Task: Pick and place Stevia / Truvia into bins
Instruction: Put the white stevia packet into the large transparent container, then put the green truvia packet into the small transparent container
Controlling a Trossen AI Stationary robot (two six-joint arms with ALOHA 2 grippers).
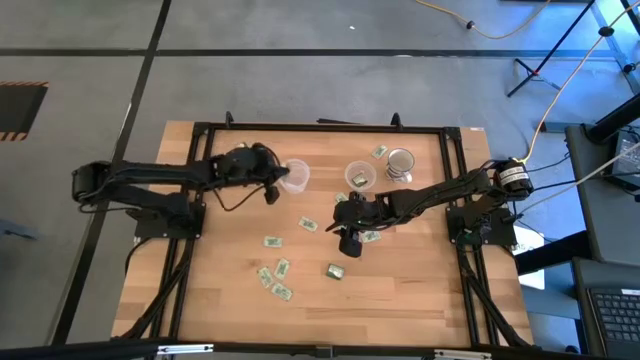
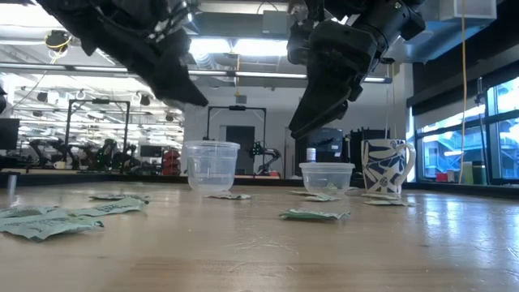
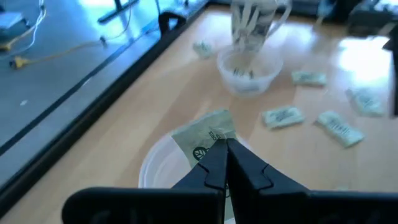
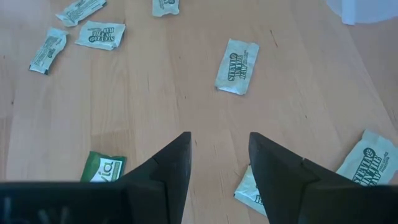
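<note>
Holding a sachet (image 3: pixel 205 138) clamped between its closed fingers, the left gripper (image 1: pixel 272 186) sits right over the left clear cup (image 1: pixel 295 174) at the table's far side; the cup's near rim is hidden behind the fingers in the left wrist view. Right gripper (image 1: pixel 349 243) hangs above mid-table, fingers apart, nothing between them; a sachet (image 4: pixel 237 66) lies beyond it, two more are cut off beside its fingers. Cups counted: two clear, the second (image 1: pixel 360 177) to the right, plus a patterned mug (image 1: pixel 400 161) further right. Loose sachets (image 1: pixel 276 279) on the wood: roughly nine from above, several clustered near-left, one (image 1: pixel 380 151) far beside the mug. Contents of the second cup: a sachet.
</note>
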